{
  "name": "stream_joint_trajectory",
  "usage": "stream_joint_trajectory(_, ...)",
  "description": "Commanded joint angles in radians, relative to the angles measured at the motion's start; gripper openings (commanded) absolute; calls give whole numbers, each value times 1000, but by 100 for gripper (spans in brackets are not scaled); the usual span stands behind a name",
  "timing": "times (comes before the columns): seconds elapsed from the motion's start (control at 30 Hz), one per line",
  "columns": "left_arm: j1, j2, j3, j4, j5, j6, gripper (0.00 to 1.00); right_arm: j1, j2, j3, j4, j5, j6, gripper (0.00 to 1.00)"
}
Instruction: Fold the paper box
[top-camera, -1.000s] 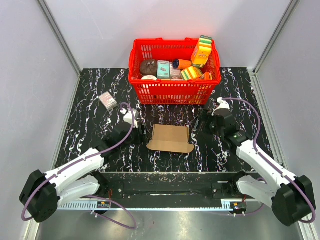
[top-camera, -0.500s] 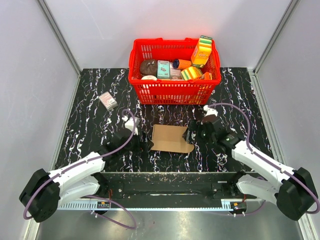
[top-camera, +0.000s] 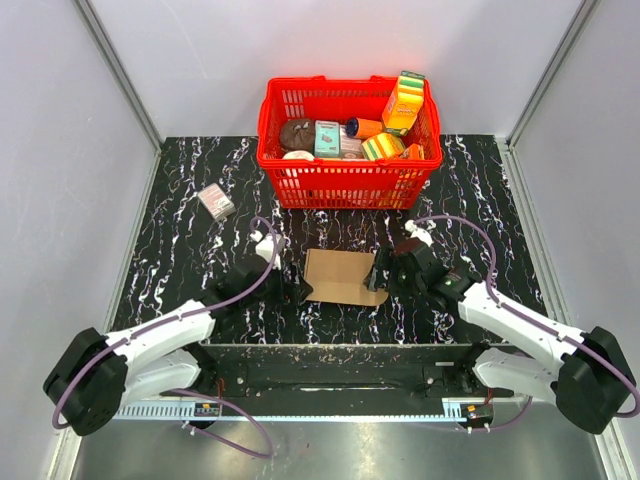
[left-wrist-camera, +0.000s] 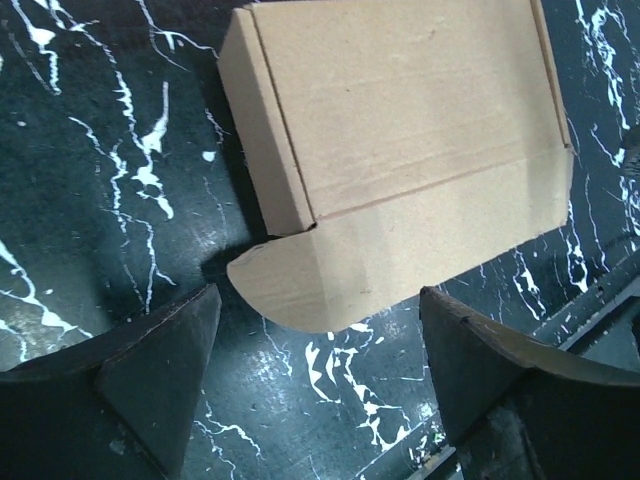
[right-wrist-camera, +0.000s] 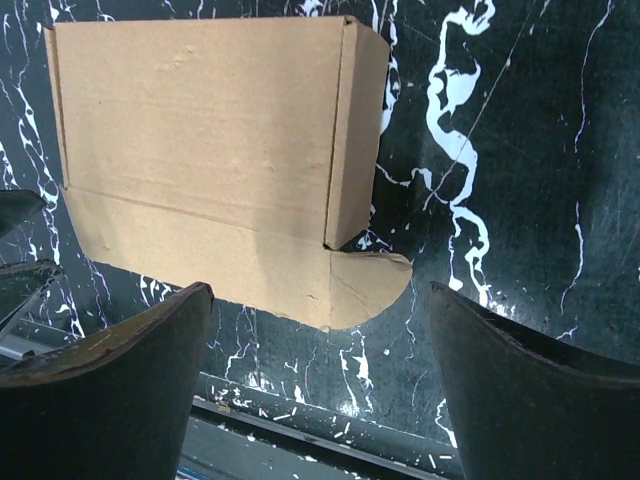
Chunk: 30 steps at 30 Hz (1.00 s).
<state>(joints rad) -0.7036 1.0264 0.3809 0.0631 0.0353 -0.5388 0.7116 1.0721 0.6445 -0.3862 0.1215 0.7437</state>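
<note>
The paper box (top-camera: 342, 277) is a partly folded brown cardboard box lying on the black marbled table, between both arms. It has side flaps and rounded corner tabs at its near edge. My left gripper (top-camera: 303, 290) sits at its left near corner, open and empty; in the left wrist view the box (left-wrist-camera: 400, 150) lies just beyond my gripper (left-wrist-camera: 318, 345). My right gripper (top-camera: 381, 277) sits at its right near corner, open and empty; in the right wrist view the box (right-wrist-camera: 210, 150) lies just beyond my gripper (right-wrist-camera: 320, 350). Neither gripper touches the cardboard.
A red basket (top-camera: 345, 180) full of colourful packages stands behind the box at the table's back. A small pinkish-grey box (top-camera: 216, 203) lies at the left back. The table's near edge with a metal rail (right-wrist-camera: 330, 435) runs just below the grippers.
Both arms have moved inward toward the box: the left gripper rightward to its left corner, the right gripper leftward and nearer to its right corner. The box has not moved.
</note>
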Motion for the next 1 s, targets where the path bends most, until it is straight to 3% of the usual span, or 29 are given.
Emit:
stream_joint_trajectory(0.0, -16, 14, 36, 73, 61, 16, 85, 14, 3, -14, 20, 1, 39, 90)
stream_joint_trajectory(0.17, -37, 50, 30, 98, 78, 10, 82, 17, 14, -26, 46, -26, 40, 82)
stream_joint_trajectory(0.53, -60, 123, 65, 116, 67, 16, 81, 20, 51, -49, 112, -65, 42, 75)
stream_joint_trajectory(0.97, -63, 146, 78, 138, 83, 17, 81, 20, 118, -54, 175, -86, 28, 74)
